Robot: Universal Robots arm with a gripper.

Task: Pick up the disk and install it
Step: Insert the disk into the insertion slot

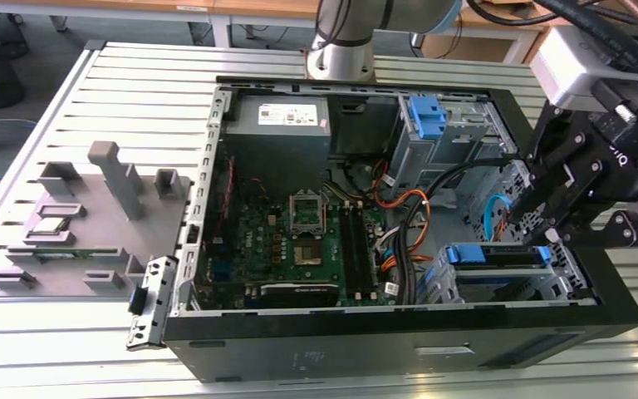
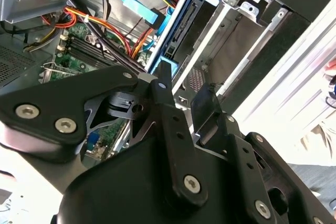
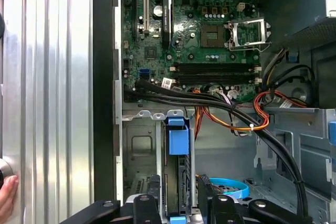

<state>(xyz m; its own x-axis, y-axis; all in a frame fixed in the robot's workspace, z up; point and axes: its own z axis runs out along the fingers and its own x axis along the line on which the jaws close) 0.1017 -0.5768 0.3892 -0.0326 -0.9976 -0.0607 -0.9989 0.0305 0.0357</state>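
Exterior view: gripper (image 1: 557, 237) hangs over the corner of the open PC case (image 1: 408, 332), on the exterior view's right. Disk (image 1: 500, 255) sits on edge there, blue rail up. First wrist view: disk is slotted in the drive cage (image 3: 137, 145), with the fingers (image 3: 145, 208) apart, one on either side of its near end. Can't tell if the pads touch it. Motherboard (image 3: 210, 40) lies beyond, and orange and black cables (image 3: 236, 116) cross between.

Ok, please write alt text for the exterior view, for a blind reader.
The robot's gripper hangs over the disk, which sits with its blue rail in a bay at the exterior view's right of an open computer case. The motherboard shows in the middle.
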